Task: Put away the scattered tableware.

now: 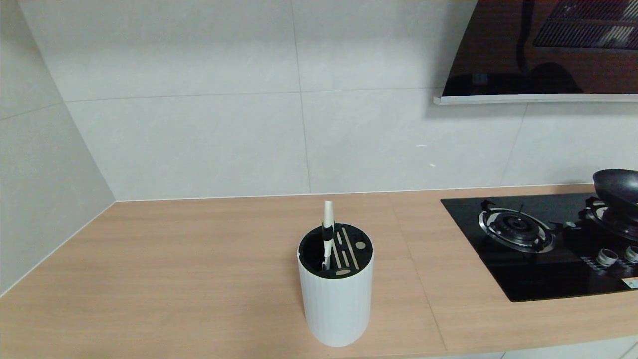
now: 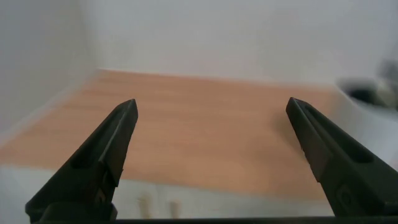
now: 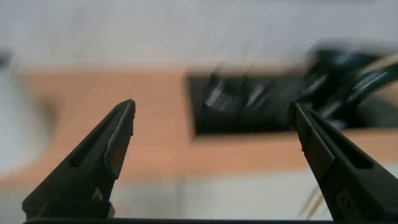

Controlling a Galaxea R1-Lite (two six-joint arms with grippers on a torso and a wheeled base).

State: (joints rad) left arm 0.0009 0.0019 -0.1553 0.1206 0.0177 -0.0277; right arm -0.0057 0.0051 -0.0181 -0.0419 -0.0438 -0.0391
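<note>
Stick (image 1: 327, 219) in holder (image 1: 336, 299): prob. light, stiff, slim; grab top end.
L gripper (image 2: 211, 103): jaws spread.
R gripper (image 3: 212, 106): jaws spread.

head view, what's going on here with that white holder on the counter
Nothing is being handled right now. The left gripper and the right gripper are both open and hold nothing, facing the wooden countertop. On it stands the white utensil holder with one cream-handled utensil upright in its top. To the robot's right is a gas stove with a dark pan on the far burner.
</note>
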